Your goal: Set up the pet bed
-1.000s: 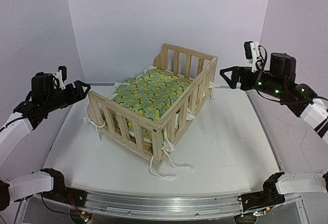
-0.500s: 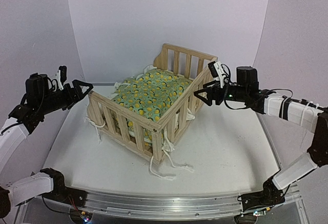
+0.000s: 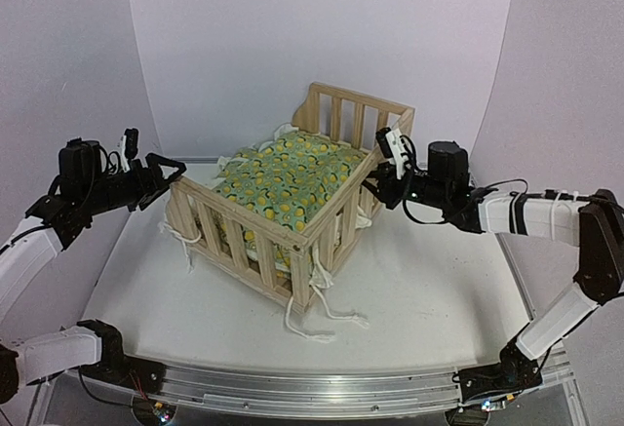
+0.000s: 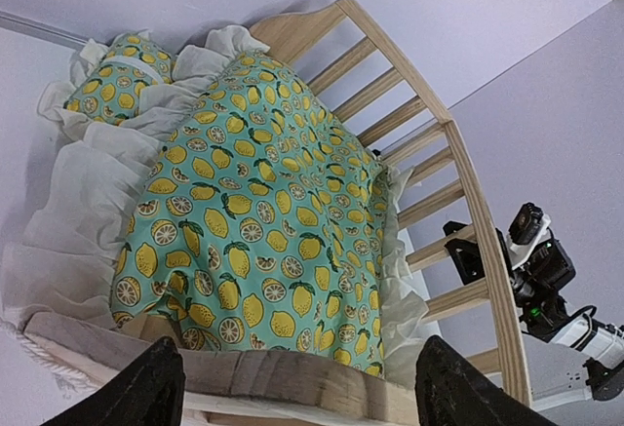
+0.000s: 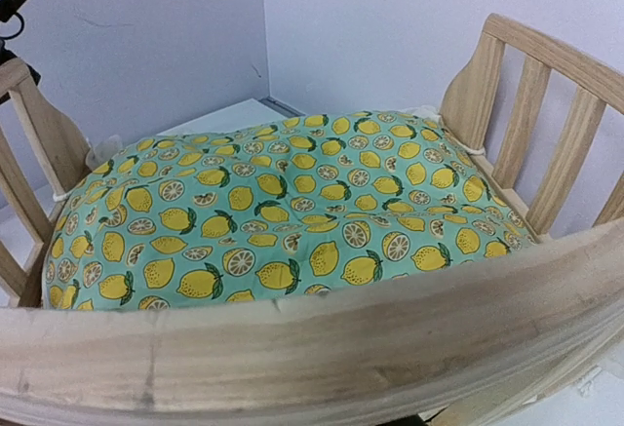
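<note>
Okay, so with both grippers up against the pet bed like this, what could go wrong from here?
1. The right gripper is at the side rail while the left gripper stands open at the end rail; an uneven pull could skew or tip the pet bed.
2. Loose white cords trailing on the table could snag if the bed slides.

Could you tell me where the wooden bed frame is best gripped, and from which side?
Probably its top rail on the long slatted side, taken from the right: that rail is thin, bare and stands above the cushion, so the right pincer can straddle it.
</note>
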You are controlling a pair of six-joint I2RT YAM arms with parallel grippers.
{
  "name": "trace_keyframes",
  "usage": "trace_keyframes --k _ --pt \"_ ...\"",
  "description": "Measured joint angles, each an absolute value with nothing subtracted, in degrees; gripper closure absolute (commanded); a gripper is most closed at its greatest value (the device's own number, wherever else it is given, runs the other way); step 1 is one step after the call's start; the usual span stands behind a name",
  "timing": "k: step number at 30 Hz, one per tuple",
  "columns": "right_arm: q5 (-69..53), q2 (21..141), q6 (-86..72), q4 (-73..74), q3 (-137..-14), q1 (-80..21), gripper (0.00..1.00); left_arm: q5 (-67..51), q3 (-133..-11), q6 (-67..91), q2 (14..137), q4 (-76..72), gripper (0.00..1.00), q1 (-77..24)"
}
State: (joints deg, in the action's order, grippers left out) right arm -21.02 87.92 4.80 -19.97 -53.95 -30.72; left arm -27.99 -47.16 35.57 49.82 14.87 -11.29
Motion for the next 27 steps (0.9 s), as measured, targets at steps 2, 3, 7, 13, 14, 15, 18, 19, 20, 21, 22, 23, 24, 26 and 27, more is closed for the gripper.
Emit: trace_keyframes --k 2,3,7,13,14,15,18,19,20,21,22,23,24,26,27 --pt "-19.0 86.6 4.0 -22.8 -51.4 -31.1 0.95 -28.5 -47.1 36.1 50.3 14.3 0.18 -11.4" --pt "-18.1 85.4 3.6 -23.6 -49.7 -31.2 0.97 -28.4 -47.1 36.2 50.3 14.3 0.18 -11.5" --pt "-14.0 77.1 2.5 -23.0 -42.5 -31.4 1.00 -28.6 -46.2 37.2 49.9 12.5 0.18 -11.8" --pt "-4.1 61.7 0.1 -14.9 -33.8 -31.9 1.00 -29.8 -43.3 39.2 49.9 8.5 0.17 -13.0" --pt "-2.3 59.5 -0.5 -13.3 -32.9 -32.3 1.00 -29.8 -43.0 39.3 49.9 8.2 0.17 -13.1" --pt "-0.3 57.8 -1.1 -12.0 -32.3 -32.7 1.00 -29.8 -42.7 39.4 49.9 7.7 0.17 -13.1" --pt "5.2 55.2 -3.0 -9.3 -31.5 -33.2 1.00 -29.8 -42.3 39.8 50.3 6.1 0.17 -13.1" --pt "7.0 55.6 -3.7 -9.4 -31.6 -33.1 1.00 -29.8 -42.3 40.1 50.7 5.4 0.17 -13.1" --pt "8.3 56.6 -4.3 -9.7 -31.9 -32.9 1.00 -29.9 -42.3 40.4 51.2 4.8 0.17 -13.1" --pt "9.4 58.1 -4.6 -10.2 -32.7 -32.5 1.00 -29.9 -42.2 40.6 51.8 4.2 0.17 -13.3" --pt "10.3 60.1 -4.8 -10.9 -33.9 -32.1 1.00 -29.8 -42.1 40.6 52.4 3.5 0.17 -13.6" --pt "10.8 61.8 -4.9 -11.6 -34.9 -31.6 1.00 -29.7 -41.7 40.8 52.9 2.6 0.17 -14.1" --pt "11.4 64.2 -4.9 -12.6 -36.3 -30.8 1.00 -29.8 -41.3 40.8 53.2 1.9 0.17 -14.9" --pt "12.1 68.5 -4.9 -13.7 -39.2 -28.9 1.00 -29.3 -40.1 40.9 53.9 0.3 0.17 -18.2" --pt "12.1 70.2 -4.8 -14.1 -40.4 -28.0 1.00 -29.0 -39.5 40.8 54.5 -0.8 0.17 -20.6"
